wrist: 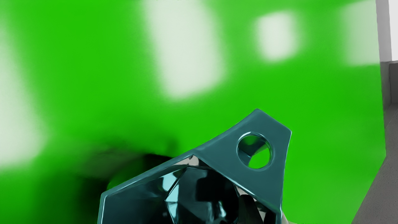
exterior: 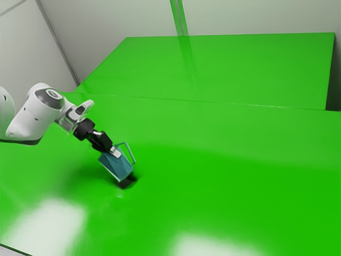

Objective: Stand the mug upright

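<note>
The teal, faceted mug is tilted, its base end pointing down toward the table and the exterior view's right, its handle on the upper right side. My gripper is at the mug's upper end, shut on its wall. In the wrist view the mug has its opening toward the camera, and the flat handle with a round hole sticks out from one corner. There my gripper has one dark finger inside the opening and a pale part just outside the wall. The mug's underside is hidden.
The glossy green table surrounds the mug and carries bright reflections. A dark shadow lies under the mug. Behind stands a second green surface, with pale walls beyond. The table's edge shows in the wrist view.
</note>
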`<state>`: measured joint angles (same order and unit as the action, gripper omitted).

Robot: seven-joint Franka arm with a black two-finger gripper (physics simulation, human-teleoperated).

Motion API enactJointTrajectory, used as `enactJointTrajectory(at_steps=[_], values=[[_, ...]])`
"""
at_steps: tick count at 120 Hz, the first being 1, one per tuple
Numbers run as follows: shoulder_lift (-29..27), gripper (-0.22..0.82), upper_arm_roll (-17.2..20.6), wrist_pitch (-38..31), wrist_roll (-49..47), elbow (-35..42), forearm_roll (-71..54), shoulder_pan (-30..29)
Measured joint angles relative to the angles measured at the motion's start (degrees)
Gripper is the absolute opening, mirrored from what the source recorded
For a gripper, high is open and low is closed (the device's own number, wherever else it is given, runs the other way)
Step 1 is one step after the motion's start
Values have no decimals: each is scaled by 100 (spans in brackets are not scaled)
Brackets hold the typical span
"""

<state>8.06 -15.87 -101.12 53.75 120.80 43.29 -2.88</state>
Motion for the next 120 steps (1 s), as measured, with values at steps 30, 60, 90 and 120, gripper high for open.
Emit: enactJointTrajectory(at_steps=[30,60,90,120], values=[[24,-18,23,-549,-127,-578,-1203,580],[599,-18,115,-913,-217,-1460,-2292,934],[1193,-18,195,-1621,-115,-1876,-2902,1341],[1472,-18,337,-2044,3,-2220,-3823,1614]])
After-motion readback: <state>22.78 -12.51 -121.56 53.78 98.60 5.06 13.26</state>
